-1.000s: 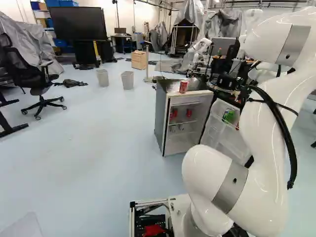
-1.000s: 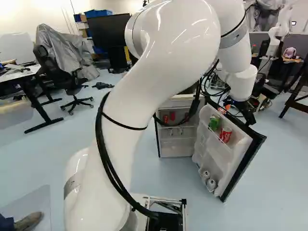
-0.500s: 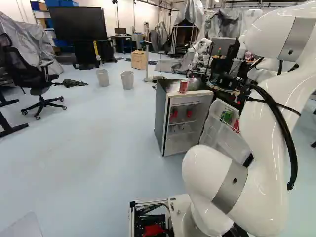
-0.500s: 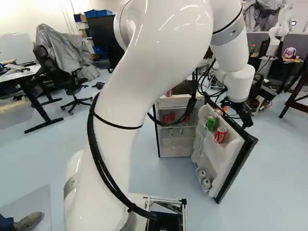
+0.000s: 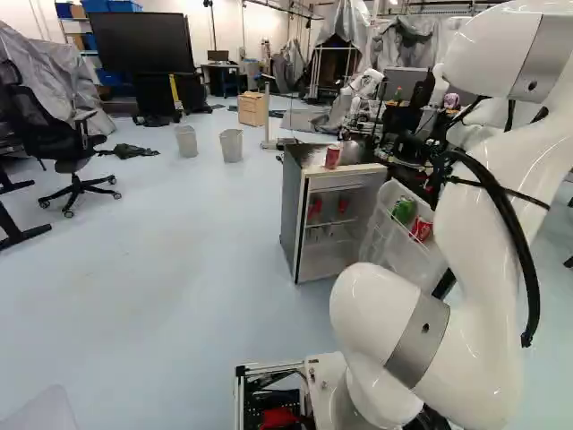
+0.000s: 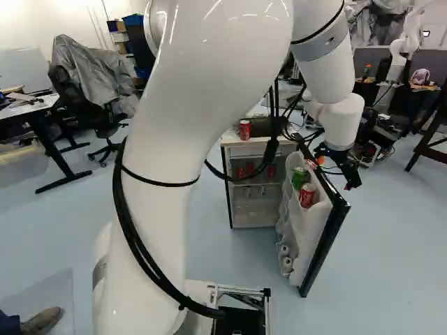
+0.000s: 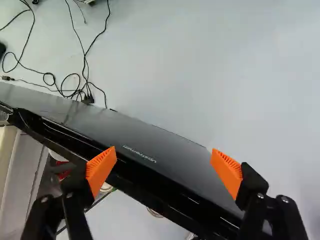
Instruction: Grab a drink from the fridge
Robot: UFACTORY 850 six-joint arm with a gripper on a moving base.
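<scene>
We find the black two-fingered gripper (image 7: 164, 149) with its orange pads (image 7: 101, 170) spread well apart, straddling the top of the black-backed, white-lined fridge door (image 6: 327, 237) and clamped on nothing; whether either finger touches it, we cannot tell. That placing, we judge, lets us steer the door by its edge rather than reach for a can. The drinks sit within easy picking: a red can (image 6: 244, 129) stands upright on top of the small grey-sided fridge (image 5: 292, 210), while a green can (image 6: 299, 177) and a red-and-white can (image 6: 307, 195) stand in the door's rack, whose rail should keep them from tipping as it swings. If the red can on top is our drink, already fetched, swinging the door closed makes sense; a hard push could rattle the racked ones.
</scene>
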